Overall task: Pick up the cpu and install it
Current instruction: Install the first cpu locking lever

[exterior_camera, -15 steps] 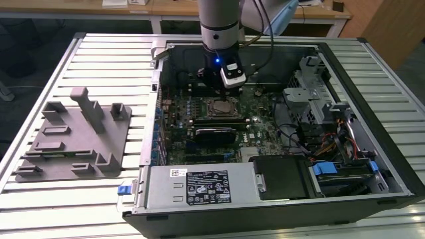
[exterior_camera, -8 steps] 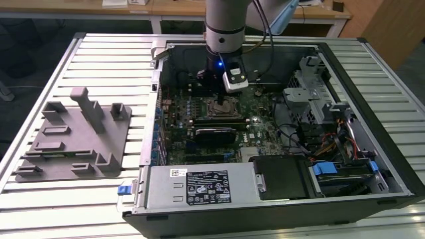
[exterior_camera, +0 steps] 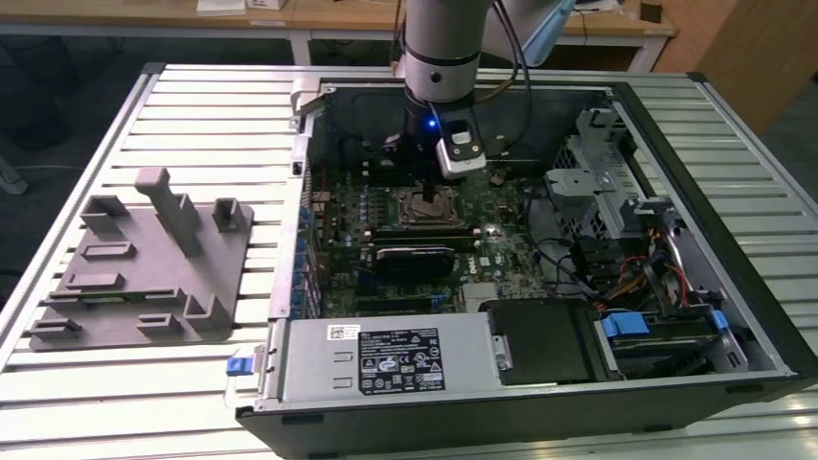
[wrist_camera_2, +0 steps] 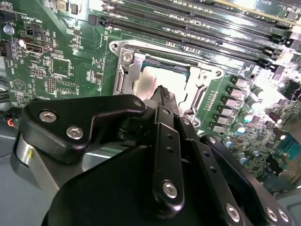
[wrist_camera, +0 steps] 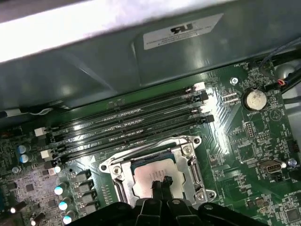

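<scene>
The cpu [wrist_camera: 145, 178], a pale silver square, lies flat inside the metal socket frame [wrist_camera: 189, 157] on the green motherboard. The second wrist view shows the cpu [wrist_camera_2: 151, 77] in the same frame [wrist_camera_2: 126, 59]. My gripper [wrist_camera: 160, 181] hangs straight over it, its two black fingertips drawn together at the middle of the chip's top. They stand on it or just above it; contact cannot be told. In the exterior view the gripper [exterior_camera: 427, 188] reaches down into the open computer case over the socket [exterior_camera: 430, 205].
Black memory slots [wrist_camera: 131, 120] run alongside the socket, and a coin battery [wrist_camera: 254, 100] sits beyond them. The case walls [exterior_camera: 306, 144], a drive cage [exterior_camera: 601, 182] and the power supply [exterior_camera: 383, 359] ring the board. A grey fixture [exterior_camera: 141, 278] stands on the slatted table at the exterior view's left.
</scene>
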Controlling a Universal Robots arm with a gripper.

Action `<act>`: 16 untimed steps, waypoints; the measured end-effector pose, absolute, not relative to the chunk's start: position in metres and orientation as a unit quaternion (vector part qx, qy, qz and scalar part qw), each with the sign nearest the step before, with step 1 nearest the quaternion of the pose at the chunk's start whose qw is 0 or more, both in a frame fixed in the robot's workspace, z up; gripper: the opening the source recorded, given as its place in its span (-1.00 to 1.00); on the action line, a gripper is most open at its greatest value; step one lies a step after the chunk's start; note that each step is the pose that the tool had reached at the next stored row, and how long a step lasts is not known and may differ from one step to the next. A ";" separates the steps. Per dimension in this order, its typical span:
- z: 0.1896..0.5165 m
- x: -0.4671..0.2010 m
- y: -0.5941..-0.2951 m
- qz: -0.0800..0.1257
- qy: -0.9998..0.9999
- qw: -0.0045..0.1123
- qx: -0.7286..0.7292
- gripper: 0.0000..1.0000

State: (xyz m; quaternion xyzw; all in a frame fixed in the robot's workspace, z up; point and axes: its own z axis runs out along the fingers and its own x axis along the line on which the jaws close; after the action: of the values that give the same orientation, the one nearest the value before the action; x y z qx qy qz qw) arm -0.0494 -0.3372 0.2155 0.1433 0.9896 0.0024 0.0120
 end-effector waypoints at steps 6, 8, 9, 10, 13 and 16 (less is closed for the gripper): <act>0.216 -0.049 -0.337 0.003 0.994 0.012 0.112 -0.79; 0.216 -0.049 -0.337 0.001 0.994 0.012 0.107 -0.79; 0.216 -0.049 -0.337 0.001 0.994 0.012 0.106 -0.79; 0.216 -0.049 -0.337 0.001 0.994 0.012 0.106 -0.79; 0.219 -0.049 -0.337 0.001 0.994 0.012 0.107 -0.79; 0.225 -0.049 -0.337 0.001 0.994 0.012 0.107 -0.79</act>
State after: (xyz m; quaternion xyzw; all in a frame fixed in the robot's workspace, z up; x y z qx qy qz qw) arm -0.0494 -0.3372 0.2251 0.1066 0.9942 0.0010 0.0117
